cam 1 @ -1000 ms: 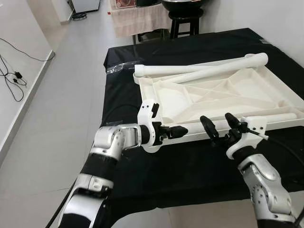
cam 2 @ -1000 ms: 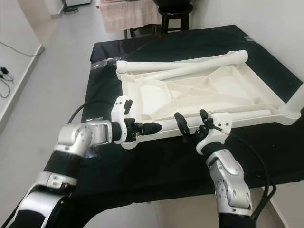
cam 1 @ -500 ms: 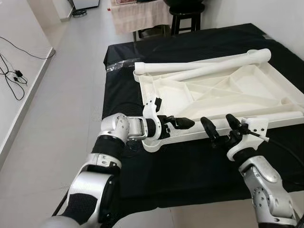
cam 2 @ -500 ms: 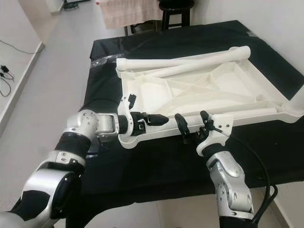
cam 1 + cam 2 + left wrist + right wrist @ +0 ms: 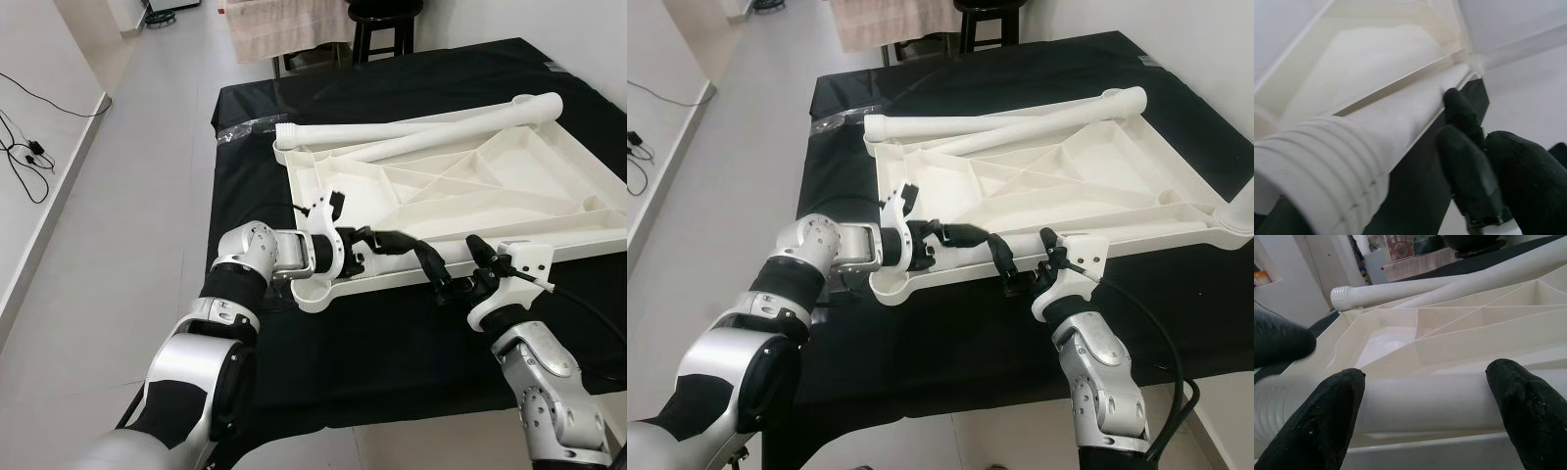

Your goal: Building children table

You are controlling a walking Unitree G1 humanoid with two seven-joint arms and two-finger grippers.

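On the black-draped counter (image 5: 294, 323), seen from the left eye, a white plastic tabletop (image 5: 460, 186) lies upside down, its ribbed underside up. Two white legs (image 5: 411, 127) rest crossed along its far edge, and a third leg (image 5: 460, 240) lies inside along the near rim. The left arm is bent at the elbow and reaches rightward along that rim; the left pincer (image 5: 377, 240) sits at the near leg's end with its fingers open. The right pincer (image 5: 456, 259) rises from below the near rim, forearm angled up, its two black fingers spread wide along the near side of the leg.

From the right eye, the same tabletop lies slightly askew on the counter, with a socket at its near left corner (image 5: 887, 284).

Along the left wrist, the leg's threaded end (image 5: 1317, 161) is close up, and black fingers (image 5: 1464, 171) stand near the leg by the rim; they do not grip it.

Along the right wrist, two fingers (image 5: 1327, 416) stand apart, the leg lying across beyond them.
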